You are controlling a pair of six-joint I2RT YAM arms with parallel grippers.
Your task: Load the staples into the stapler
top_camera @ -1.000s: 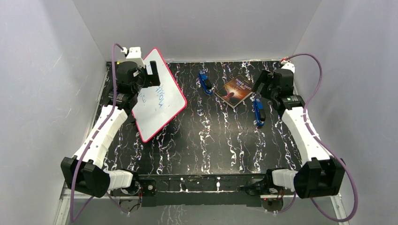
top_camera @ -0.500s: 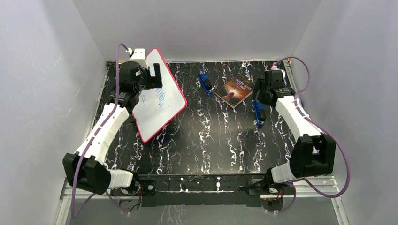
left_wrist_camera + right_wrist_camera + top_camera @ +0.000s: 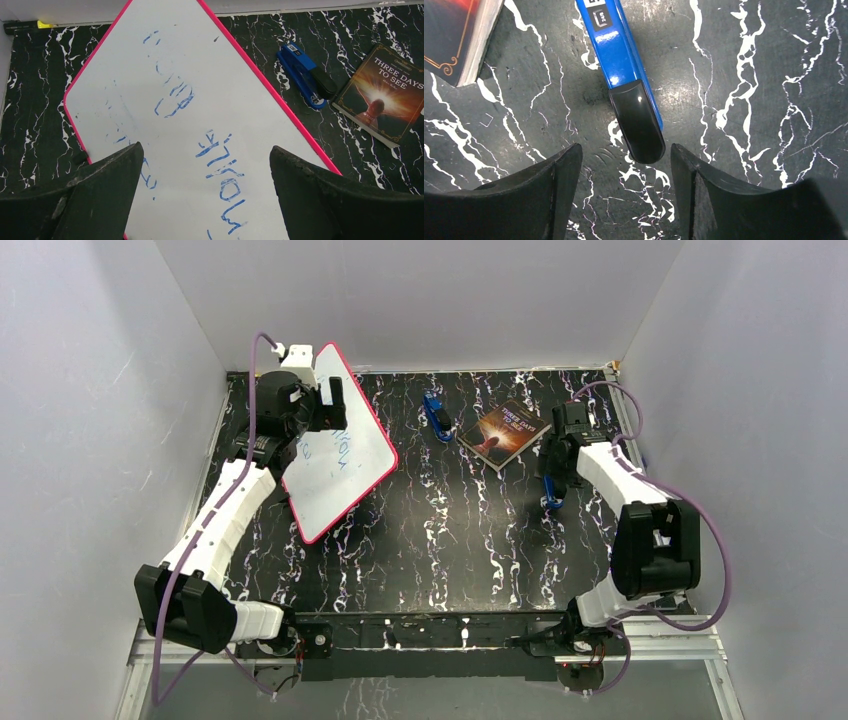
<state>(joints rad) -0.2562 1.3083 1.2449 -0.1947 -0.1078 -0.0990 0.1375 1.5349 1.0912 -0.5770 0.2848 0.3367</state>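
Blue stapler [image 3: 624, 65] beneath wide-spread right claw [image 3: 624, 155]

The book [image 3: 382, 95] at far right has "THREE DAYS TO SEE" on its cover; the smaller line under it is too small to read. The whiteboard [image 3: 190, 115] carries blue handwriting that cannot be made out. The stapler [image 3: 624, 55] has a black label [image 3: 602, 20] with a staple sign and tiny unclear figures.

Blue stapler [image 3: 620, 55] top cut off, book [image 3: 449, 30] mostly cropped, whiteboard [image 3: 190, 65] ends cropped
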